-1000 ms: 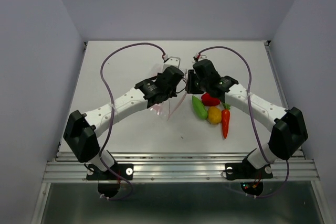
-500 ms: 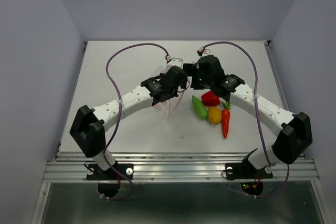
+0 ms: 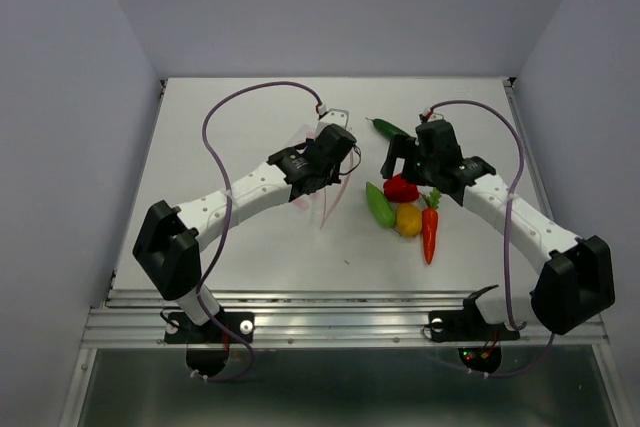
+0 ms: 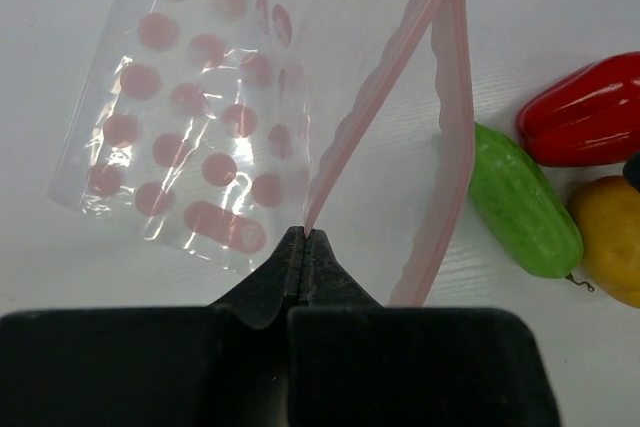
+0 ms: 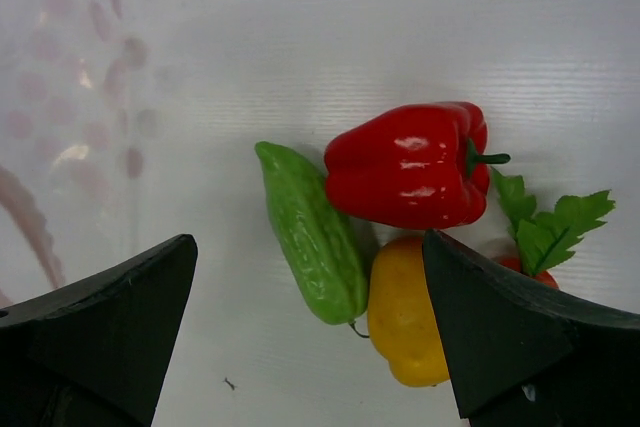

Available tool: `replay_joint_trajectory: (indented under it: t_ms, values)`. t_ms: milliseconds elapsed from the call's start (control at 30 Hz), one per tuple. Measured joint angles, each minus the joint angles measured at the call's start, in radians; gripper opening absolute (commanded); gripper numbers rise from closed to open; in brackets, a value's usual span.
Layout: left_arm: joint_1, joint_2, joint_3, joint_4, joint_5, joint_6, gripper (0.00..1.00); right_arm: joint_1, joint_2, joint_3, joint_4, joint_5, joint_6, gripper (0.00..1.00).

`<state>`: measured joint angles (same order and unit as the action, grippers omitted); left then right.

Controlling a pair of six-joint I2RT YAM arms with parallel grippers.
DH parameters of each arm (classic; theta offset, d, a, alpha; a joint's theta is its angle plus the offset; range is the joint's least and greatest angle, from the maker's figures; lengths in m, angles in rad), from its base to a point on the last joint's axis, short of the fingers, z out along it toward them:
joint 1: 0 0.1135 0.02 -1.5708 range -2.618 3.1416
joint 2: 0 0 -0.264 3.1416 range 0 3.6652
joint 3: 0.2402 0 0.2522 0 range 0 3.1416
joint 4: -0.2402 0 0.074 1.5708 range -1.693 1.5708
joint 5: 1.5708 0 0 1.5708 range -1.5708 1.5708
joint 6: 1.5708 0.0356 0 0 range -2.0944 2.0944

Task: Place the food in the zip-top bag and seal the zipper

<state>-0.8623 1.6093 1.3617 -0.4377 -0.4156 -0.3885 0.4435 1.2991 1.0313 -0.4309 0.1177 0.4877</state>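
The zip-top bag (image 4: 190,117) is clear with pink dots, and its mouth gapes. My left gripper (image 4: 303,234) is shut on one pink zipper strip (image 4: 365,112); the other strip (image 4: 455,137) bows away to the right. From above, that left gripper (image 3: 333,169) holds the bag (image 3: 315,197) at mid-table. The right gripper (image 5: 310,332) is open, hovering over a light green pod (image 5: 310,232), a red pepper (image 5: 405,167) and a yellow piece (image 5: 405,312). The carrot (image 3: 429,232) lies beside them. A dark green cucumber (image 3: 390,129) lies farther back, outside the bag.
The purple cables (image 3: 260,92) of both arms arch over the back of the white table (image 3: 200,147). Grey walls close in the table on three sides. The food cluster sits just right of the bag's mouth.
The right gripper has opened and swung right, away from the bag's mouth, to above the vegetables. The dark cucumber now shows on the table behind it. The left gripper keeps its hold.
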Motion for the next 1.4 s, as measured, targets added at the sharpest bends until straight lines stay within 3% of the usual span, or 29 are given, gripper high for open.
replay_joint_trajectory:
  t_ms: [233,633,1400]
  values:
    - [0.000,0.000,0.000,0.014,0.017,-0.001,0.00,-0.056,0.120,-0.001,-0.032,0.040,0.144,1.00]
    - [0.001,0.011,0.000,0.043,0.039,-0.002,0.00,-0.056,0.121,-0.091,-0.039,0.107,0.439,1.00]
    - [0.001,0.013,-0.027,0.066,0.090,-0.013,0.00,-0.056,0.253,-0.088,0.049,0.183,0.559,1.00]
